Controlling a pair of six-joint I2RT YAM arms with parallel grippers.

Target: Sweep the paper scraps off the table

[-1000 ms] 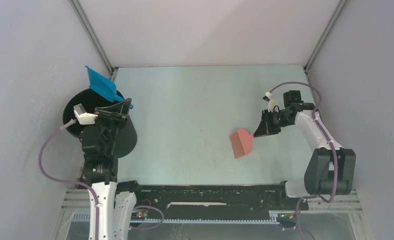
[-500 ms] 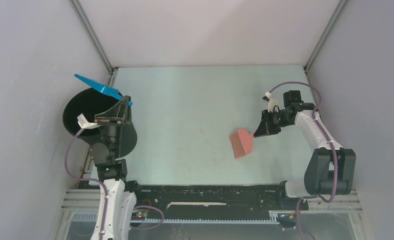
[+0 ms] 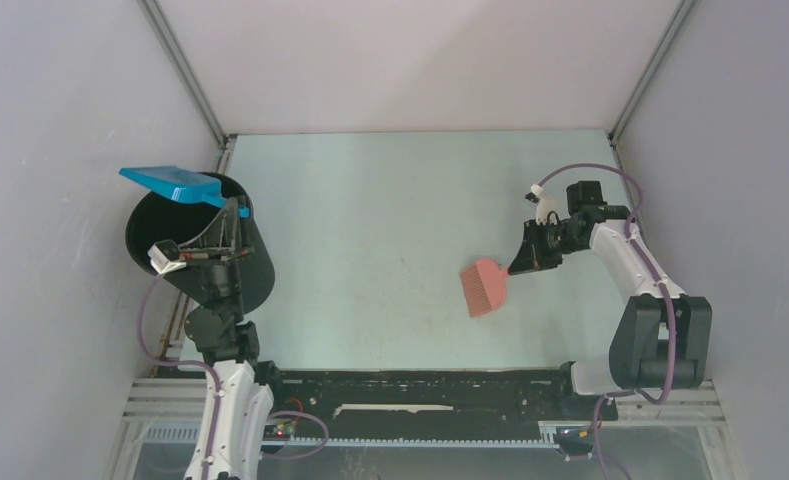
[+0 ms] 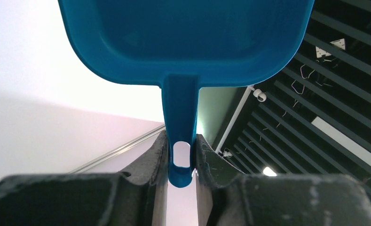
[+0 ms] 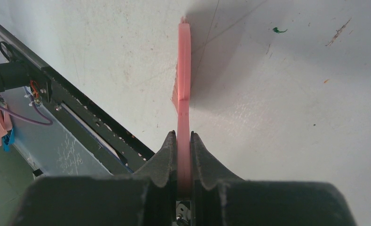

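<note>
My left gripper (image 3: 238, 208) is shut on the handle of the blue dustpan (image 3: 170, 183) and holds it above the black bin (image 3: 260, 272) at the table's left edge. In the left wrist view the handle (image 4: 180, 117) sits between the fingers of my left gripper (image 4: 181, 143), with the pan (image 4: 188, 37) beyond them. My right gripper (image 3: 520, 263) is shut on the pink brush (image 3: 484, 286), whose bristles rest on the mint-green table (image 3: 390, 200). The right wrist view shows the brush (image 5: 184, 61) edge-on in my right gripper (image 5: 184, 137). A tiny green speck (image 5: 278, 30) lies beside it; no other paper scraps show.
A black rail (image 3: 420, 385) runs along the table's near edge. Grey walls close in the left, back and right sides. The bin stands partly over the table's left edge, in front of the left arm.
My left arm has swung the dustpan left and tipped it upward over the bin. The right arm and brush have not moved.
</note>
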